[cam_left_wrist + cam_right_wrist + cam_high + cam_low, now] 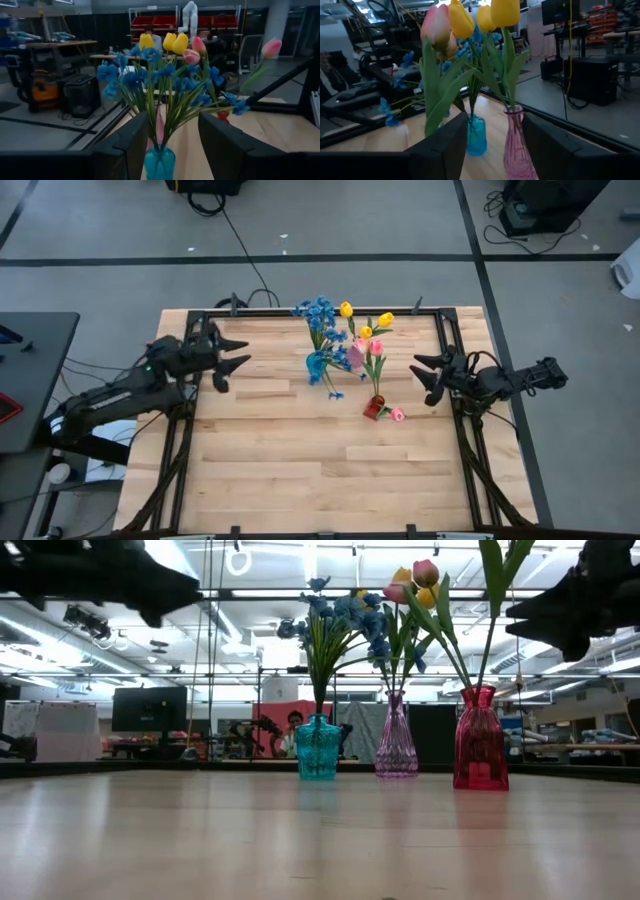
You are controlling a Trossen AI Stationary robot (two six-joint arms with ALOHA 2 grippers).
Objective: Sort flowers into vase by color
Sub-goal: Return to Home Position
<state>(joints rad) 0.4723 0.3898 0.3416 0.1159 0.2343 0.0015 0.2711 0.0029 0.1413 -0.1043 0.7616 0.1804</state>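
Note:
Three vases stand upright on the wooden table (300, 470). The blue vase (318, 367) holds the blue blossoms (318, 313). The clear pink vase (396, 748) holds yellow tulips (504, 10). The red vase (480, 738) holds pink tulips (377, 347). My left gripper (236, 366) hangs open at the table's left, pointing level toward the vases; the blue vase (160, 164) shows between its fingers, farther off. My right gripper (425, 376) hangs open at the right, level with the flowers and clear of them.
A dark metal frame (440, 330) runs along the table's far and side edges. The vases cluster at the far middle; bare wood lies toward the near edge. In the low view a person (293, 730) sits in the room beyond the table.

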